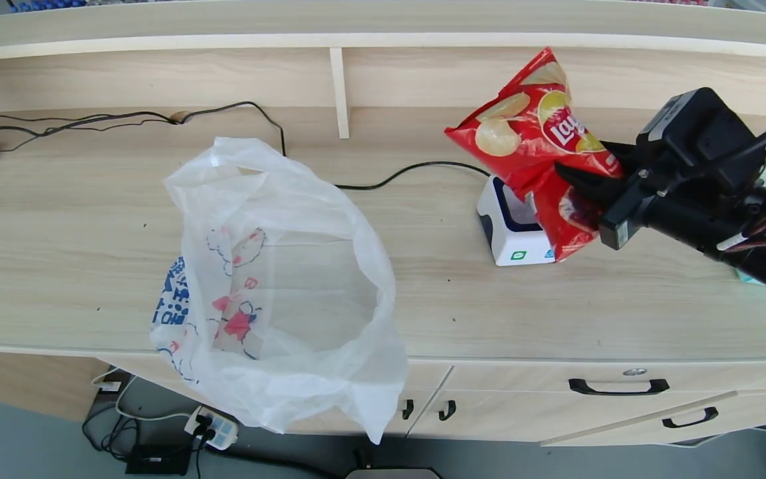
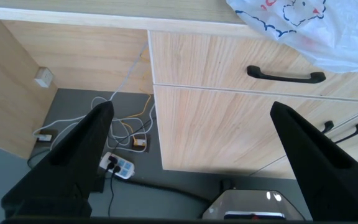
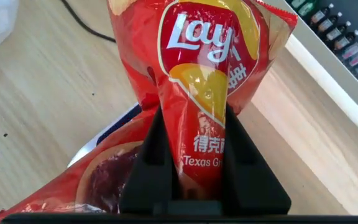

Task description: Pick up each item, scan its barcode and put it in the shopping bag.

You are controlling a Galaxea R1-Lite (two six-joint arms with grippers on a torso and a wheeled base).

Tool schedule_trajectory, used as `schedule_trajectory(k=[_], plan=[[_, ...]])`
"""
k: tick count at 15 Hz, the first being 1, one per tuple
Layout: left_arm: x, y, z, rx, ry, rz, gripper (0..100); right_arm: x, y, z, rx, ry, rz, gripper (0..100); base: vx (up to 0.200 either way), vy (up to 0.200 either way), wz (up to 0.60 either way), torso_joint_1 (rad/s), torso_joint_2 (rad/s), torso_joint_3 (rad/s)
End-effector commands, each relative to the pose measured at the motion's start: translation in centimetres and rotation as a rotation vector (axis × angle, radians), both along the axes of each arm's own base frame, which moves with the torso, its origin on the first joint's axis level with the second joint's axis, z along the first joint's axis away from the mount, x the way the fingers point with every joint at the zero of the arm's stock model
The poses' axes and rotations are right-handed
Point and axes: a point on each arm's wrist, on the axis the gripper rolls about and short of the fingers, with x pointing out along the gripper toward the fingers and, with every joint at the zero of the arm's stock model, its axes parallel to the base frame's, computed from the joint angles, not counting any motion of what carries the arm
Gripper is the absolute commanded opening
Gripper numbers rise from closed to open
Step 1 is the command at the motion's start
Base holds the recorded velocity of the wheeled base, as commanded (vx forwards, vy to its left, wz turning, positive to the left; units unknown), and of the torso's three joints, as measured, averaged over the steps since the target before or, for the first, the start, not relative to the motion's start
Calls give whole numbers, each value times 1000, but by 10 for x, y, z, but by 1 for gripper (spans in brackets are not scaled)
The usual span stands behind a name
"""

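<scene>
The chip bag point(image 1: 532, 143) is up off the counter point(image 1: 556, 313), pinched around its lower middle by the right gripper point(image 1: 586, 163), whose two fingers point(image 3: 151, 158) press in from either side and crease the foil between them. Its long axis runs from the fingers up and away toward the back wall, printed front facing up. Its lower end hangs over the window of the small white scanner point(image 1: 512, 243), touching it or just above it; which cannot be told. The barcode is not visible, so whether it faces the window is a guess. The move after scanning turns on one relation: the plastic shopping bag point(image 1: 276, 286) sits well apart to the robot's left of the chip bag, slumped at the counter's front edge with its mouth open upward, so the right arm would have to carry the bag sideways across the bare counter. The left gripper point(image 2: 197, 143) is above counter height, out past the front edge, with its fingers spread wide and nothing between them, nearer the shopping bag. By count: one chip bag, one scanner, one shopping bag, two grippers.
</scene>
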Motion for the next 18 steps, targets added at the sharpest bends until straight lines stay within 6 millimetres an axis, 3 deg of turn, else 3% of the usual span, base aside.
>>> schedule_trajectory(k=[1,3,13,16,18], plan=[[0,0,0,0,-1,1,100,-12,-2,9,53,-11,2,0,0,0,0,0,0,0],[0,0,0,0,-1,1,100,-22,0,14,103,-8,33,0,0,0,0,0,0,0],[0,0,0,0,-1,1,100,-44,-3,13,203,44,80,0,0,0,600,3,2,1],[0,0,0,0,-1,1,100,-57,41,-20,258,256,267,0,0,0,0,0,0,0],[0,0,0,0,-1,1,100,-63,50,-31,310,324,263,0,0,0,0,0,0,0]])
